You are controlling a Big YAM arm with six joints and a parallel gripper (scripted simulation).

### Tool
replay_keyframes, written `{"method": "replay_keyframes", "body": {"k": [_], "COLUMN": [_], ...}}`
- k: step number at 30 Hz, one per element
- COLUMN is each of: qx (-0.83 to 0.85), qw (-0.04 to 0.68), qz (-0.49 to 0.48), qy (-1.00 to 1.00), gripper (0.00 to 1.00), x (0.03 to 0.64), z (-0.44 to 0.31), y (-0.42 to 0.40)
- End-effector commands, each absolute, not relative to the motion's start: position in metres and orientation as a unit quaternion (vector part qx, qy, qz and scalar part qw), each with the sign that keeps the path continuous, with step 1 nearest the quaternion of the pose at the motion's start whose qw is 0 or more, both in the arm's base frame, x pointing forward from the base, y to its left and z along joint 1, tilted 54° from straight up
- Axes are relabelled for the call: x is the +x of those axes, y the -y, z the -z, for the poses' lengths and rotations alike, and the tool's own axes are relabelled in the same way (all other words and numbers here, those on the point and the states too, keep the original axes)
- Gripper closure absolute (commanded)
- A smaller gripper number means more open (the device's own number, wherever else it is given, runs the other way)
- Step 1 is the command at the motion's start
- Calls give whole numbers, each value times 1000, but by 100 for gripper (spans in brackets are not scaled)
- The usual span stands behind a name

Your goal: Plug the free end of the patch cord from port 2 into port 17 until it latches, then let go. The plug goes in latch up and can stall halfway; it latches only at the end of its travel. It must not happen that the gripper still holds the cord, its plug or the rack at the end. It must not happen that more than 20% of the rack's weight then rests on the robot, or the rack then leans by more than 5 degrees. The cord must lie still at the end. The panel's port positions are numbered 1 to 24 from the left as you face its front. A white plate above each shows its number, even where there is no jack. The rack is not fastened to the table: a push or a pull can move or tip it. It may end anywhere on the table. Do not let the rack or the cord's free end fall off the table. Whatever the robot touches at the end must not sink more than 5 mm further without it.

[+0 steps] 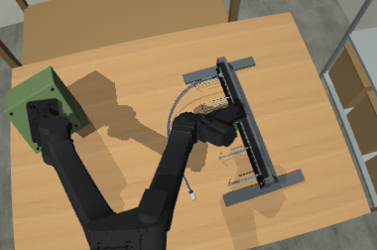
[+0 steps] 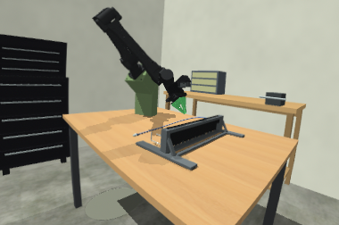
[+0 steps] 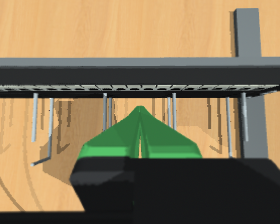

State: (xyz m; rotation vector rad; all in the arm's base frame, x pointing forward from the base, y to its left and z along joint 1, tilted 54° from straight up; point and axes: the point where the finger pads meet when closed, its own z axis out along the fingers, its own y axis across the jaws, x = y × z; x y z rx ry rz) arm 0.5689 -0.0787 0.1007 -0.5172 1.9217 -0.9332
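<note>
The rack with the black patch panel (image 1: pixel 259 145) (image 2: pixel 192 133) (image 3: pixel 142 76) stands upright on its two feet. The blue patch cord (image 1: pixel 173 104) (image 2: pixel 169 125) runs from the panel's far end in a wide arc, passing under the arm. Its free plug (image 1: pixel 191 192) (image 2: pixel 136 135) lies on the table, apart from the panel and from the gripper. My gripper (image 1: pixel 236 126) (image 2: pixel 186 112) (image 3: pixel 140 111) is shut, with nothing between its green fingertips. It hangs above the cord side of the panel, near its middle. The port numbers cannot be read.
Thin wire cable guides (image 1: pixel 234 154) (image 3: pixel 51 130) stick out from the panel's cord side, on both sides of the fingers. The rack's near foot (image 1: pixel 235 198) (image 2: pixel 185 162) reaches out across the table. The green arm base (image 1: pixel 62 87) (image 2: pixel 146 99) stands opposite the rack.
</note>
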Motion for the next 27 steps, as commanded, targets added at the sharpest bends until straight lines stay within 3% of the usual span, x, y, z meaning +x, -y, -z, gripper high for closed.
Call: {"method": "replay_keyframes", "body": {"k": [1, 17, 27], "qx": [-211, -211, -213], "qw": [450, 450, 459], "qz": [383, 383, 377], "qy": [-778, -779, -776], "gripper": [100, 100, 100], "x": [570, 568, 533], "z": [-98, -97, -117], "y": [86, 86, 57]}}
